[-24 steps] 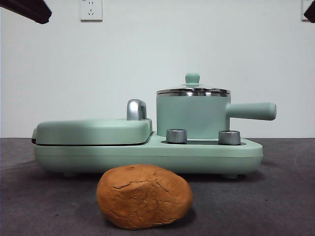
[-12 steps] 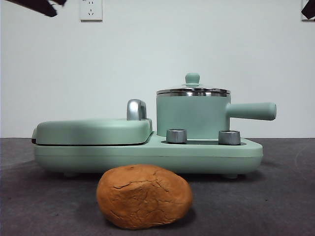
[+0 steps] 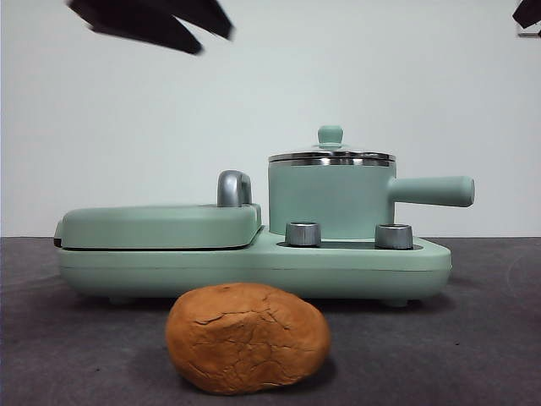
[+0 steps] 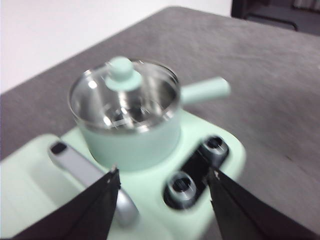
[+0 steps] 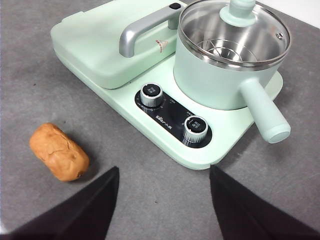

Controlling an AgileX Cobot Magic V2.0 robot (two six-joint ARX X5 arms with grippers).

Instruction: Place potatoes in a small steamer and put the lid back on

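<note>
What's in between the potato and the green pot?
Two silver knobs on the cooker's base sit between the potato and the pot, plus bare grey table; the right wrist view shows it.

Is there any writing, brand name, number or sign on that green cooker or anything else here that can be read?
None can be read.
Small white print on the black control panel between the two knobs: too small to read.
Red and white triangular mark on the griddle cover near its chrome handle: too small to make out.
Markings on the knob tops: too small.

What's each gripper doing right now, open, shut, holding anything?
Left gripper: open, empty, high up, left of the small steamer.
Right gripper: open, empty, above the table, off to the right.
</note>
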